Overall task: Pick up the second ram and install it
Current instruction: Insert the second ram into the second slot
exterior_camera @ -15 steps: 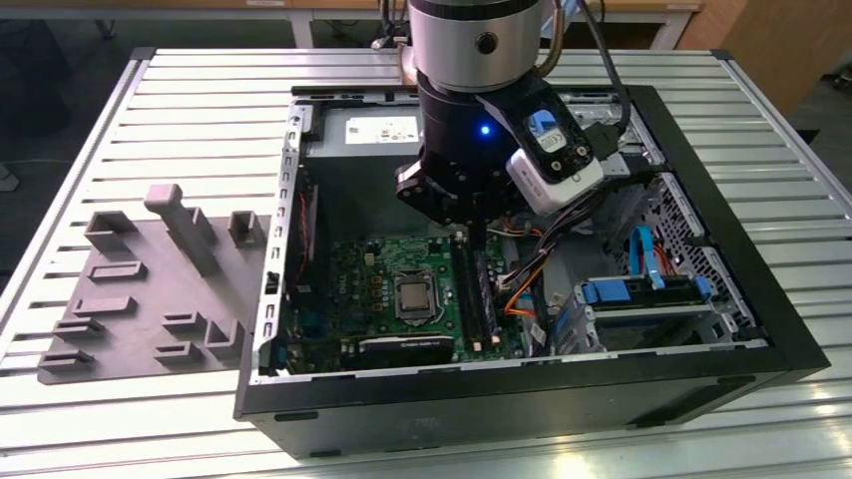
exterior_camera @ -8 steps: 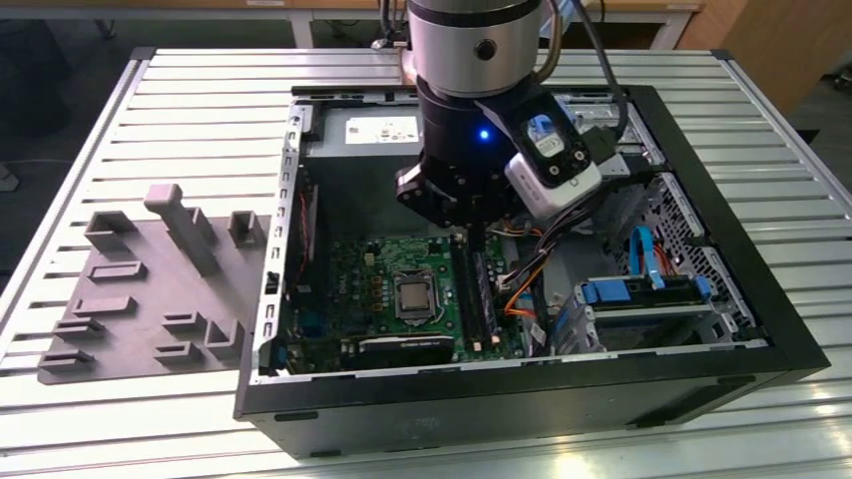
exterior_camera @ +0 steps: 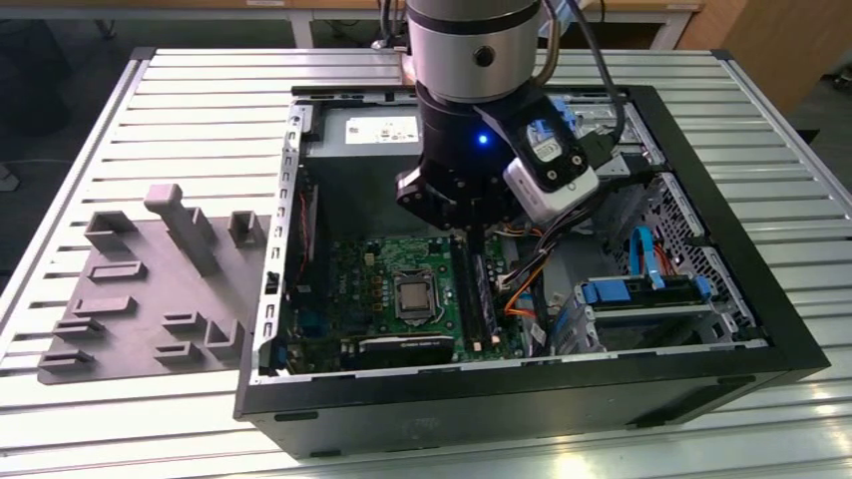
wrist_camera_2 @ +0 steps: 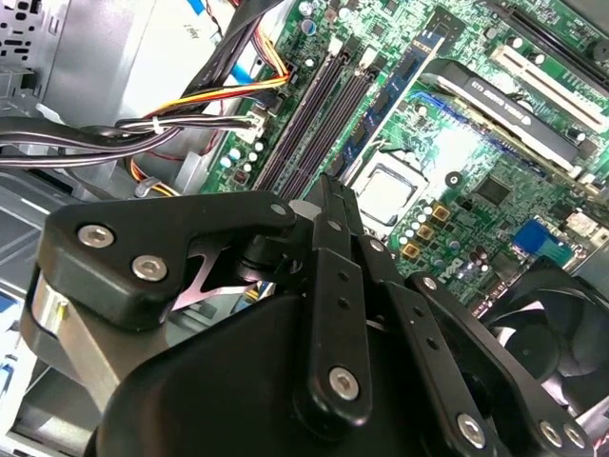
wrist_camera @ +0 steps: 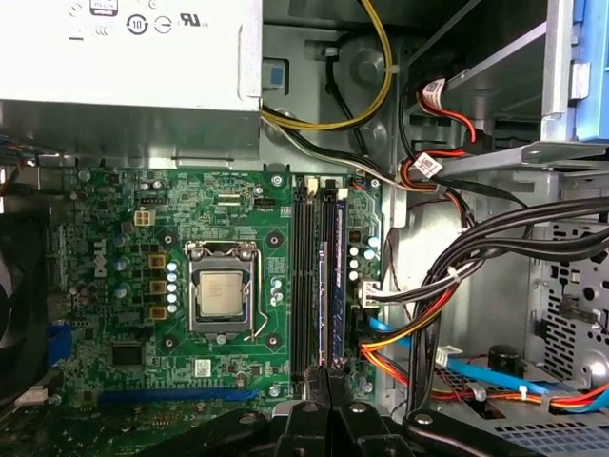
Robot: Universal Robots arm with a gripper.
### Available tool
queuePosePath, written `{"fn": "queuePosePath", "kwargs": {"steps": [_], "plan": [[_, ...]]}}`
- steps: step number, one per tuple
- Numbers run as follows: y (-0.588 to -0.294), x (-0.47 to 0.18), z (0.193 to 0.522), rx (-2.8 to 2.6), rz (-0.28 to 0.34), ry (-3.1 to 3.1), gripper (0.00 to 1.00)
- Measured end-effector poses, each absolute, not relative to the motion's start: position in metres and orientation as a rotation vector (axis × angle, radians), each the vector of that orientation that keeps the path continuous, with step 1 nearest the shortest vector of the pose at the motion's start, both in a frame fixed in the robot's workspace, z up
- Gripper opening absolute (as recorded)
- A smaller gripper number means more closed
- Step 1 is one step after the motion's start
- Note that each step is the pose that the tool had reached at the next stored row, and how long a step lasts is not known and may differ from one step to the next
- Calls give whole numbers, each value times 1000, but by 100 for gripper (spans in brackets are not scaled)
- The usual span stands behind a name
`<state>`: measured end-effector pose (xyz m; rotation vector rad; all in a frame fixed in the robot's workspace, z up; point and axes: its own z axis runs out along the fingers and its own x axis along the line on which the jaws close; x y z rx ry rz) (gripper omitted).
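Note:
The second ram [wrist_camera: 326,305] is a thin blue-green stick standing on edge, lying along the black memory slots [wrist_camera: 303,276] of the green motherboard [wrist_camera: 105,286]. In the exterior view it is a dark narrow strip [exterior_camera: 474,299] running toward the case front. My gripper [wrist_camera: 328,376] is shut on its near end, the black fingers pressed together. The exterior view has the gripper [exterior_camera: 465,244] reaching straight down inside the open computer case [exterior_camera: 533,394]. In the second wrist view the closed gripper [wrist_camera_2: 328,186] points at the slots [wrist_camera_2: 314,114]. Whether the stick sits in a slot I cannot tell.
A grey moulded tray [exterior_camera: 134,309] with raised blocks lies on the slatted table at the exterior view's left. Inside the case are the processor [wrist_camera: 221,293], a power supply [wrist_camera: 133,76], bundled cables [wrist_camera: 457,286] close beside the slots, a fan [wrist_camera_2: 561,314] and blue drive brackets [exterior_camera: 639,289].

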<state>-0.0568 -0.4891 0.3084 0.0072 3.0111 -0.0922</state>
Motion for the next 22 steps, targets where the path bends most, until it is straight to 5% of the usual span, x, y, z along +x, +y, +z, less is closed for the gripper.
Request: {"fn": "queuePosePath", "kwargs": {"steps": [22], "plan": [[-489,-57,295,-3,-92,3012,11]]}}
